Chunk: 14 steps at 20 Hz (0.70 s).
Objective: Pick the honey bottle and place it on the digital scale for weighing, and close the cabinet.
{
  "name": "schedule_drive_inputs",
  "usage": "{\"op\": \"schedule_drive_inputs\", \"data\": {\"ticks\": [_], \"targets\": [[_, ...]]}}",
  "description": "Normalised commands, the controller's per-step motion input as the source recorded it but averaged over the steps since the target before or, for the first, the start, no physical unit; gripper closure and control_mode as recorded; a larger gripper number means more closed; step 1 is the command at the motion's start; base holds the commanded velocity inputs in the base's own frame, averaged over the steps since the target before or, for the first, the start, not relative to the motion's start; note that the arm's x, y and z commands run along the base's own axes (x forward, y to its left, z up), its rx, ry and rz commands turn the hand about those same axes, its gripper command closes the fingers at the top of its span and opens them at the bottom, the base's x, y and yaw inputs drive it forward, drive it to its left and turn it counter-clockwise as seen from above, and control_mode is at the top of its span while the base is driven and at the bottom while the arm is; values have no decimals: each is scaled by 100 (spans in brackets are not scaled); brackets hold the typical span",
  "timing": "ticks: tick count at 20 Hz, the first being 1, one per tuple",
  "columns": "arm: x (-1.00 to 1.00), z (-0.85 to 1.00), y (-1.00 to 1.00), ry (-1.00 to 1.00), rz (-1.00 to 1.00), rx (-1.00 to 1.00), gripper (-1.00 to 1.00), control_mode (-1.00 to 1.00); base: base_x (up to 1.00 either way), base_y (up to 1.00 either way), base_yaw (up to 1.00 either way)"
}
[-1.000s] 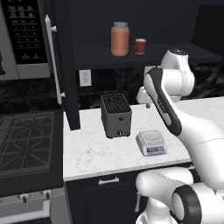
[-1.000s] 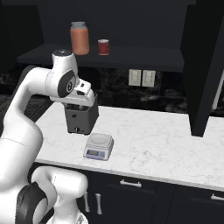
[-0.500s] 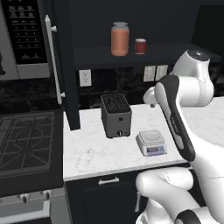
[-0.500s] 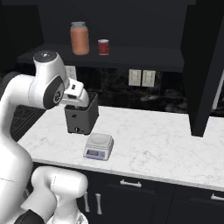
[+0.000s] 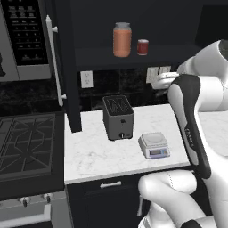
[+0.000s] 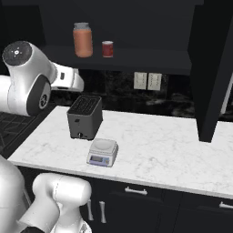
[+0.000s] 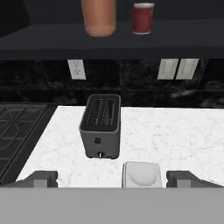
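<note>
The wide orange-brown translucent honey bottle (image 5: 122, 39) with a grey lid is seen upright on the inner shelf of the dark upper cabinet (image 5: 133, 56), just beside a small red can (image 5: 142, 46). The cabinet doors are seen swung open. The small white-grey digital scale (image 5: 154, 145) with a round plate is set on the white marble counter (image 6: 154, 148), near a dark boxy toaster (image 5: 118, 117). The two-finger gripper (image 7: 113, 178) is seen with its fingers spread wide and nothing held, above the scale.
</note>
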Motion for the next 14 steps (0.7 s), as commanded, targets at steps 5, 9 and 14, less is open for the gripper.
{"op": "schedule_drive_inputs", "data": {"ticks": [5,9,14], "targets": [[-2,81,9,-26,0,-2,-100,-100,0,0,0],[0,68,13,-37,0,-1,-100,-100,0,0,0],[13,33,20,-31,-1,0,-100,-100,0,0,0]]}}
